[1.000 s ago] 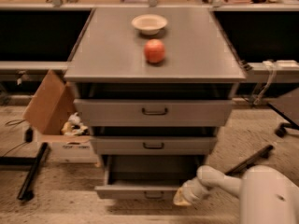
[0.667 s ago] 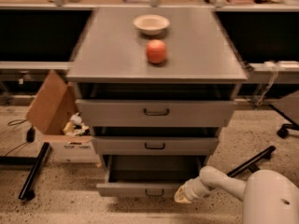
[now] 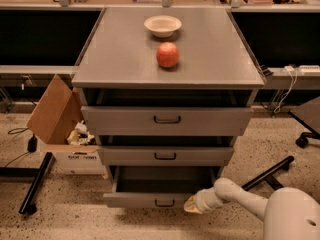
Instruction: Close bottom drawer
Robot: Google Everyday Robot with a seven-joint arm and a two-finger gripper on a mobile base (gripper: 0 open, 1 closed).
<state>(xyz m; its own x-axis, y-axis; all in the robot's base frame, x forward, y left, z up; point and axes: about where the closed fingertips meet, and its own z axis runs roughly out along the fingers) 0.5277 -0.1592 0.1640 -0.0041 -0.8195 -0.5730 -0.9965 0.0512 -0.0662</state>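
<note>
As the bottom drawer (image 3: 135, 200) stands pulled out at the foot of the grey cabinet (image 3: 115, 64), its shallow tray is open to view. A small black handle (image 3: 165, 203) sits in the middle of its short front panel. The gripper (image 3: 192, 205) is low near the floor, at the right end of this panel, and I cannot tell if it is open or closed. Its white arm (image 3: 245, 199) comes from the lower right. Above, the middle drawer (image 3: 125, 155) and the top drawer (image 3: 120, 120) stick out a little. On the cabinet top lie a red apple (image 3: 167, 54) and a white bowl (image 3: 162, 25). A cardboard box (image 3: 52, 115) stands to the left.
</note>
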